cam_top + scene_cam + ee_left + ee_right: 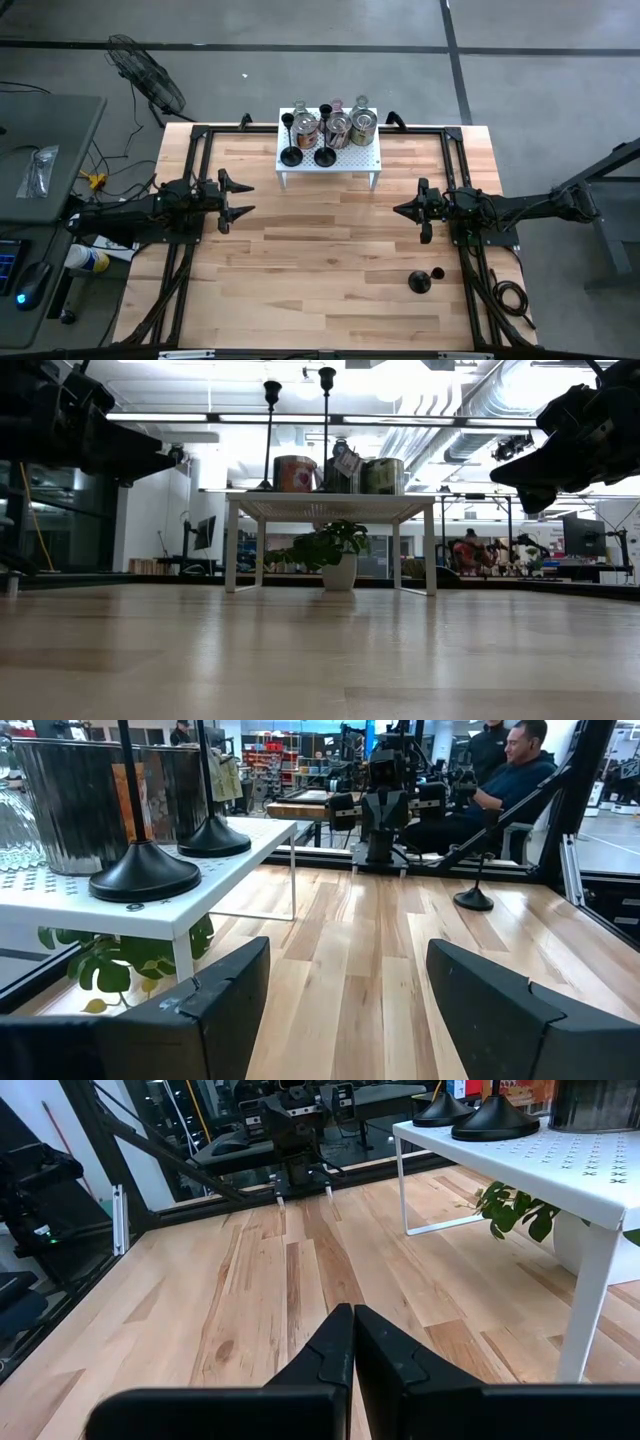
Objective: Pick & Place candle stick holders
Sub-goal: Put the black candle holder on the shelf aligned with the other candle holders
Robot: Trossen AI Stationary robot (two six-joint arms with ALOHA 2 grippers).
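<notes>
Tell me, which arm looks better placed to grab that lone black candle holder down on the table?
Probably the right gripper: the black holder stands on its side of the table, just in front of it. The left gripper hovers across the table, open.

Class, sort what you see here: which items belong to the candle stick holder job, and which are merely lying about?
Job items:
black holders on the rack
squat glass and silvery holders
black holder on the table
white rack

Lying about:
floor fan
potted plant
computer mouse
</notes>
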